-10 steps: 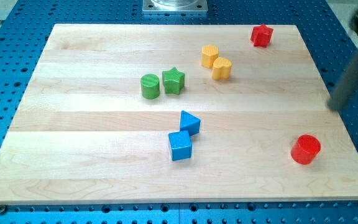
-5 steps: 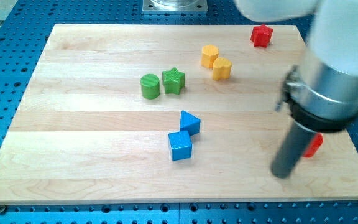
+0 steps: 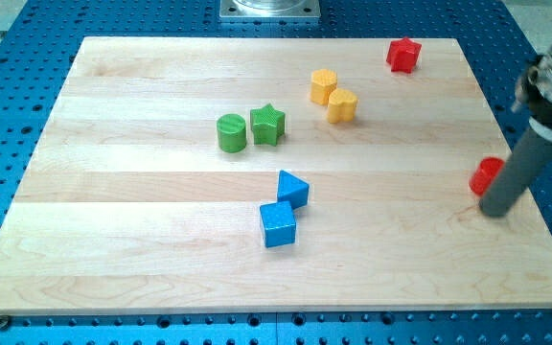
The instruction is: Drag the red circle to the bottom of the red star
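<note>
The red circle (image 3: 485, 174) lies near the board's right edge, partly hidden behind my rod. My tip (image 3: 494, 211) rests on the board just below and to the right of it, touching or nearly touching it. The red star (image 3: 403, 55) sits at the view's top right, far above the circle.
A yellow hexagon (image 3: 324, 86) and a yellow heart (image 3: 342, 105) sit at top centre. A green cylinder (image 3: 231, 132) and a green star (image 3: 267, 125) stand left of them. A blue triangle (image 3: 293, 189) and a blue cube (image 3: 278, 224) lie mid-board. The board's right edge (image 3: 525, 182) is close to my tip.
The red circle has moved up the view, from the lower right to mid-height near the right edge. My rod swung down and left, then back right and up beside it.
</note>
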`<state>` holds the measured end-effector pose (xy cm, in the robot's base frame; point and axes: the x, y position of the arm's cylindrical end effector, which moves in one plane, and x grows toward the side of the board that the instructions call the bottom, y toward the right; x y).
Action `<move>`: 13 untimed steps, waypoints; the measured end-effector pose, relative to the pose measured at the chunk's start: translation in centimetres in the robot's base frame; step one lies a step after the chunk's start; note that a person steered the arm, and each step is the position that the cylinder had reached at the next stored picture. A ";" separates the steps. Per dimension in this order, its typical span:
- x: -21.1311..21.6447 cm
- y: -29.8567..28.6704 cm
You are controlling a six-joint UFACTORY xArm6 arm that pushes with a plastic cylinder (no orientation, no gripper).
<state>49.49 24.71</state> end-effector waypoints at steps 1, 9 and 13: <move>-2.6 -0.3; -15.8 0.0; -23.9 -3.8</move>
